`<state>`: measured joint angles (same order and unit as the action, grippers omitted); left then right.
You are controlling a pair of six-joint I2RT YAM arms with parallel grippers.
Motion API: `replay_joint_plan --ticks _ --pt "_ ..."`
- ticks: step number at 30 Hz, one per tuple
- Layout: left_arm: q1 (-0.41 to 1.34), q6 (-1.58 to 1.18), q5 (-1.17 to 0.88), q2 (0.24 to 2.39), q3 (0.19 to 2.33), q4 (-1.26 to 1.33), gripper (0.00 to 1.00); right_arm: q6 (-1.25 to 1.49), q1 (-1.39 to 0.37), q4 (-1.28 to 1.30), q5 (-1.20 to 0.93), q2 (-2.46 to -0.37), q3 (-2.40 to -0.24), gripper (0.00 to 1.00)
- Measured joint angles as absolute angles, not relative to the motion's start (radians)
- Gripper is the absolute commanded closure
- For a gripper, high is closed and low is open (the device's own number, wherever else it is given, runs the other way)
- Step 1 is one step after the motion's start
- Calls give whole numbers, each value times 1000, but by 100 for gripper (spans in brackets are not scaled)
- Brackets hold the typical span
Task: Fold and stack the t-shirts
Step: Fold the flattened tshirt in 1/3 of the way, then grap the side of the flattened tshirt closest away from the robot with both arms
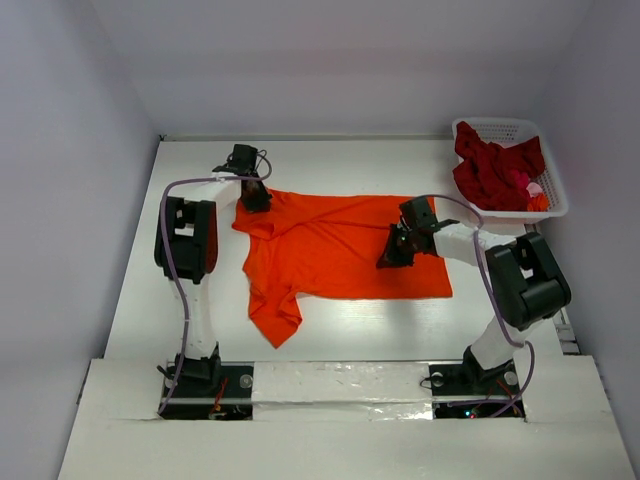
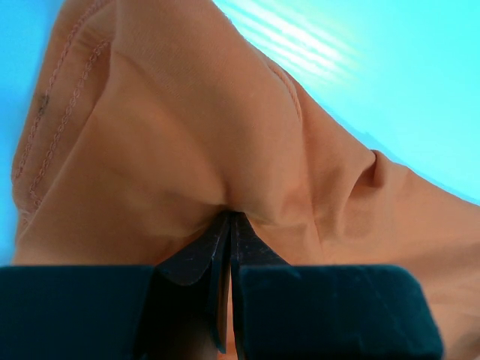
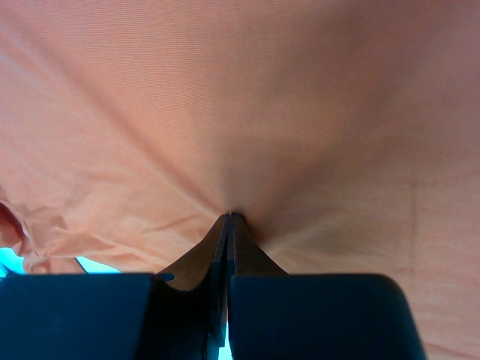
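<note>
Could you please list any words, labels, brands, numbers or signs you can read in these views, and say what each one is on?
None can be read.
The orange shirt shows only plain fabric and stitching, with no print or label in any view.
The red shirts and the basket carry no visible text.

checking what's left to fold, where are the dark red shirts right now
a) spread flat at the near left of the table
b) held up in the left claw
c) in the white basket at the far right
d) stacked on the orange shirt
c: the dark red shirts sit heaped inside the white basket, apart from the orange t-shirt.
</note>
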<state>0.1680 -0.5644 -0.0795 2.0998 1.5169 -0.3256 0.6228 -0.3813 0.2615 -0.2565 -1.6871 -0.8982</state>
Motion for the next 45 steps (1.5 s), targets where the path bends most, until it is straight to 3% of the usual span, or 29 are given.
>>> replay_joint_plan --ticks 11,20,24,30,31,33,34,41,45 --pt "166 -559 -43 2091 1544 -403 100 620 -381 334 -223 -1674 -934 100" --pt "145 -559 17 1945 1662 -506 100 594 -381 418 -197 -1646 -1068 100" --pt "142 -558 24 1826 1703 -524 87 573 -381 464 -188 -1600 -1133 99" --pt "142 -559 -64 1514 1436 -506 67 539 -381 530 -175 -1467 -1143 58" --pt "143 -558 -81 1462 1367 -510 67 535 -381 539 -173 -1436 -1133 44" --pt "147 -558 -116 1368 1232 -532 67 530 -381 554 -171 -1370 -1104 29" --pt "152 -558 -136 1333 1174 -563 70 527 -381 565 -171 -1338 -1088 13" --pt "222 -582 -220 1169 838 -630 70 528 -381 622 -164 -1231 -988 11" --pt "242 -601 -228 1094 806 -703 69 528 -381 643 -153 -1233 -977 12"
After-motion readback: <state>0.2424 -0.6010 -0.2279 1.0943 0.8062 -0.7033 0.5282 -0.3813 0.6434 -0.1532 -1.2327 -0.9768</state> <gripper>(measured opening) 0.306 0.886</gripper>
